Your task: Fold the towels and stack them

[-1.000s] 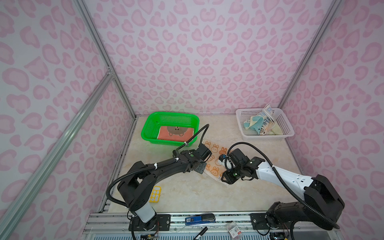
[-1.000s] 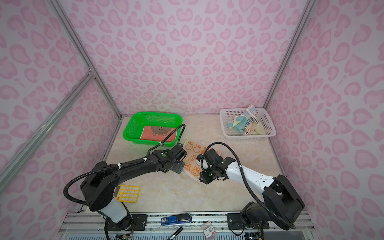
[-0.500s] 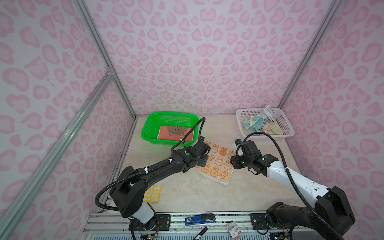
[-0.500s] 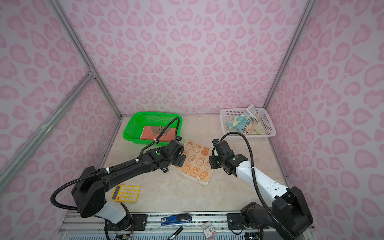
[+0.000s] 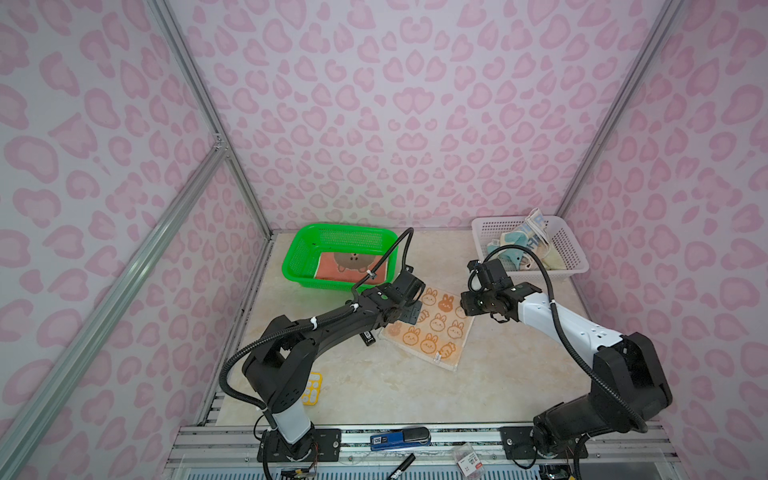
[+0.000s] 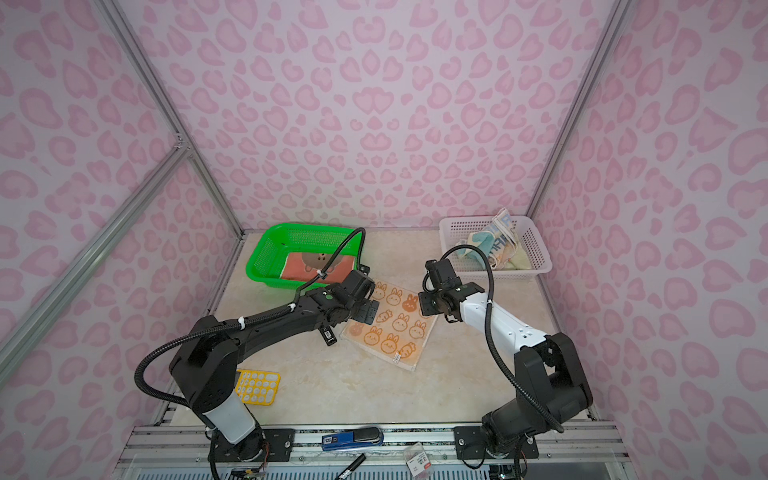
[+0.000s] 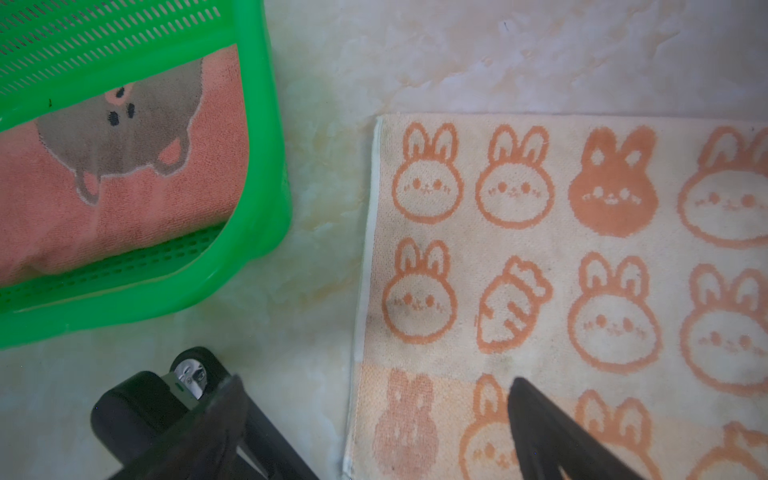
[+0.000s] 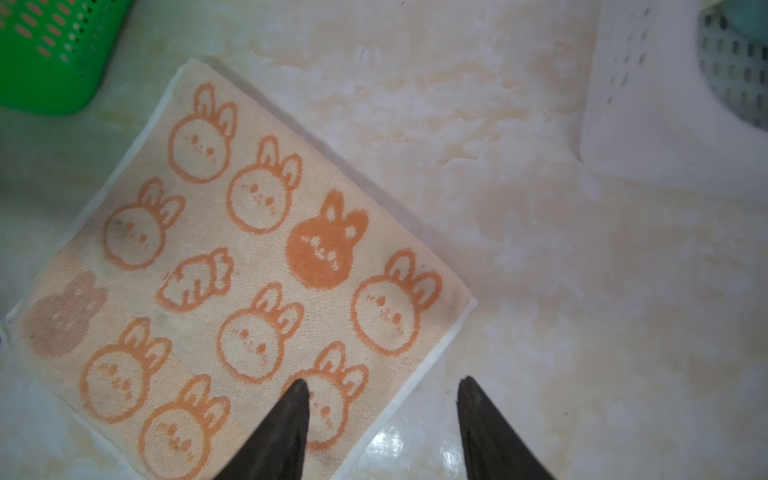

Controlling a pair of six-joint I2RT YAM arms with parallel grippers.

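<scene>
My left gripper [image 7: 376, 380] hangs wide open and empty, straddling one side hem of the rabbit towel [image 7: 582, 257], with one finger over cloth and the other over bare table [image 7: 316, 208]. My right gripper [image 8: 384, 380] is also parted and empty, straddling the opposite hem. The towel lies flat between my hands. I judge each hand should pinch a matching corner, lift low and carry across together, so the hems meet squarely without wrinkling.

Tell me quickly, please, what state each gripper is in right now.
Left gripper: open, holding nothing.
Right gripper: open, holding nothing.
</scene>
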